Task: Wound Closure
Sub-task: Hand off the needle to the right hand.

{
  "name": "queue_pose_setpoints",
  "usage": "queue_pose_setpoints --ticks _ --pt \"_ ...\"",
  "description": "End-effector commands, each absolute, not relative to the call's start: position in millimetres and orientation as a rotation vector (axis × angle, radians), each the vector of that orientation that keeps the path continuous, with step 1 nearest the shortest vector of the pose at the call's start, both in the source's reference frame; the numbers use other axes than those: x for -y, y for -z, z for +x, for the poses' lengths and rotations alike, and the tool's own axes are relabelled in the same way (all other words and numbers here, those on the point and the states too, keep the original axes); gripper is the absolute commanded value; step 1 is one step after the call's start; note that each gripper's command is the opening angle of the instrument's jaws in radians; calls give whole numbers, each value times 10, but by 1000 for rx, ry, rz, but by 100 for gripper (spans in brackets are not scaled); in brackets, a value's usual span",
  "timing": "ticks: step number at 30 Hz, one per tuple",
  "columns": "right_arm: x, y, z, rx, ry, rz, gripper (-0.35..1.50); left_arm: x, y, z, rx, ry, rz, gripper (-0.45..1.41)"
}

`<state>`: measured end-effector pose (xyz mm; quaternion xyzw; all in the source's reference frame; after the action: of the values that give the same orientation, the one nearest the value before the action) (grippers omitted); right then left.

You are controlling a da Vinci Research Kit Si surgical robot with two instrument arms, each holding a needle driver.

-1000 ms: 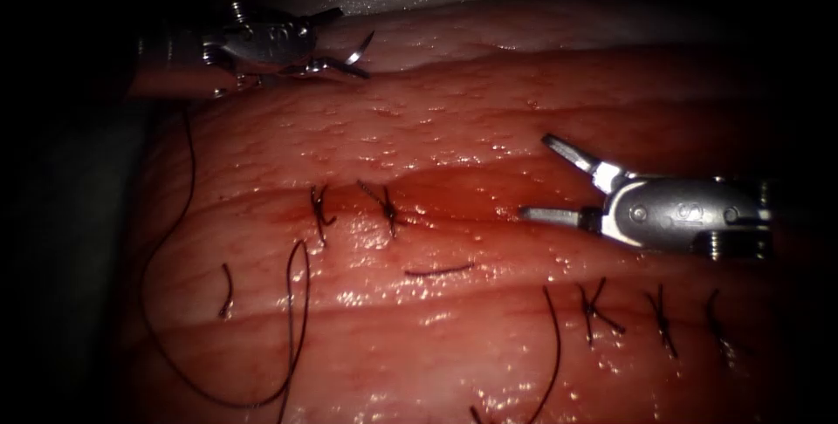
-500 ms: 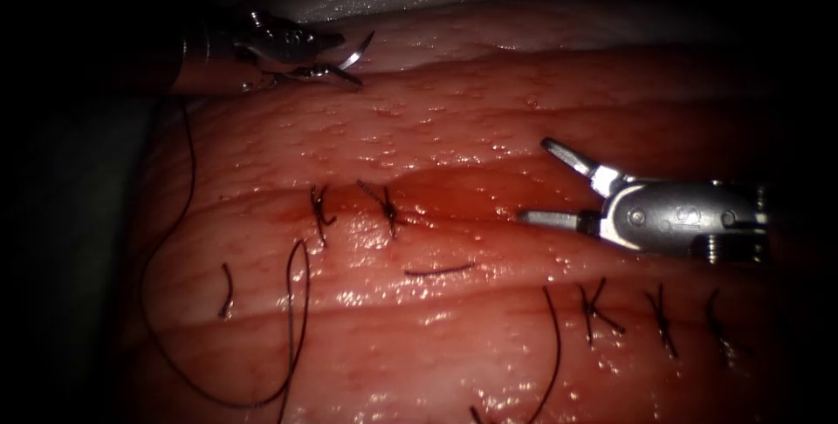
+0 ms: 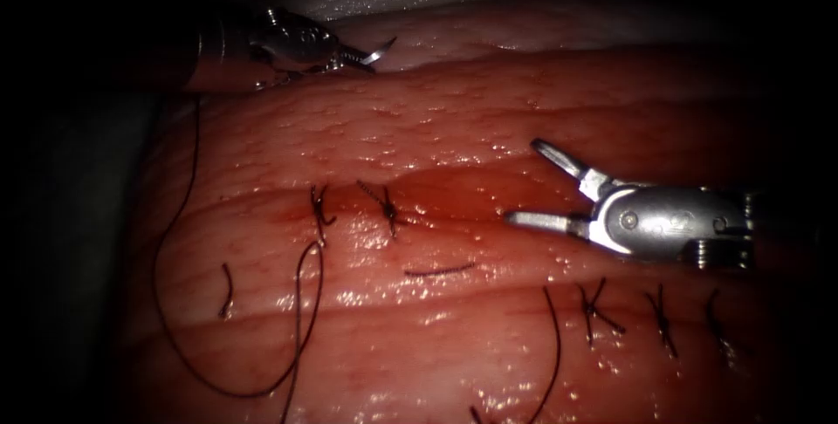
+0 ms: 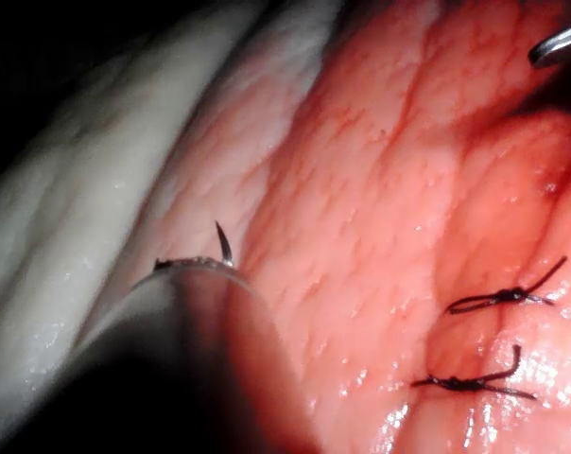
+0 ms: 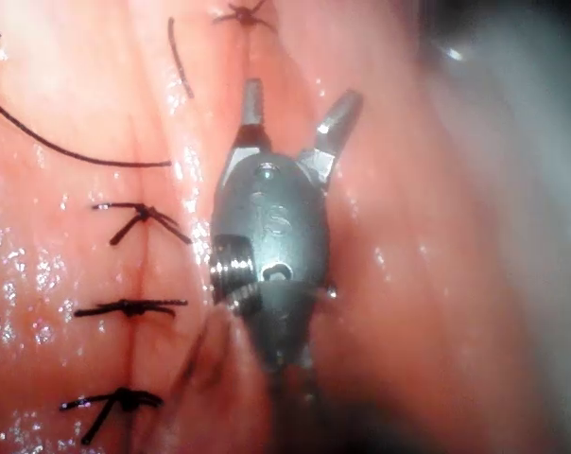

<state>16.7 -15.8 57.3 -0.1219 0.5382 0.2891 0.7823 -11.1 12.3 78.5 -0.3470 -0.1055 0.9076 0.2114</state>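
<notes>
My left tool (image 3: pixel 336 56) sits at the far left edge of the tissue (image 3: pixel 454 127), its jaws clamped on the needle (image 3: pixel 377 51). I hold the needle close to its pointed end, so a short pointed length sticks out past the jaw tips toward the right, clear of the surface and not in the tissue. In the left wrist view the needle's tip (image 4: pixel 224 244) rises just above the rounded end of my tool, with pale fatty tissue (image 4: pixel 342 189) behind it.

The thread (image 3: pixel 179 302) drops from below my left tool, runs down the tissue's left edge in a wide dark loop, then climbs back up toward the stitch (image 3: pixel 319 208) on the left part of the cut (image 3: pixel 454 188).

My right tool (image 3: pixel 546 188) is over the right part of the cut, jaws spread in a wide V and holding nothing. One jaw lies low along the wet red fluid (image 3: pixel 471 201) in the cut, though I cannot tell if it touches; the other angles up and away. The right wrist view shows the same spread jaws on that tool (image 5: pixel 290 118), empty, beside a row of tied stitches (image 5: pixel 134 307).

A loose cut end of thread (image 3: pixel 439 270) lies below the cut, near the tissue's middle, well apart from both tools.
</notes>
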Motion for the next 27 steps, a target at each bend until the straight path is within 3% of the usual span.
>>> queue_pose_setpoints --ticks 1,8,11,16,19,22,26,27 --pt "154 -586 172 -1157 -664 -214 120 -125 -780 -122 232 -2556 -1025 -45" --pt "139 -609 160 -1160 -772 -40 133 -98 -713 -156 28 -2625 -1578 -45" --pt "135 -612 153 -1174 -775 65 115 -80 -686 -164 -43 -2638 -1695 -45" --pt "124 -616 138 -1211 -848 238 110 -47 -638 -180 -232 -2714 -1868 -45" --pt "117 -619 131 -1241 -947 413 81 -26 -604 -188 -391 -2718 -2039 -45" --pt "115 -621 133 -1292 -1047 571 64 -15 -587 -193 -493 -2720 -2128 -45" --pt "117 -617 149 -1343 -1197 828 103 2 -571 -195 -655 -2689 -2259 -45" --pt "118 -615 154 -1351 -1208 867 105 4 -571 -195 -667 -2682 -2275 -45"
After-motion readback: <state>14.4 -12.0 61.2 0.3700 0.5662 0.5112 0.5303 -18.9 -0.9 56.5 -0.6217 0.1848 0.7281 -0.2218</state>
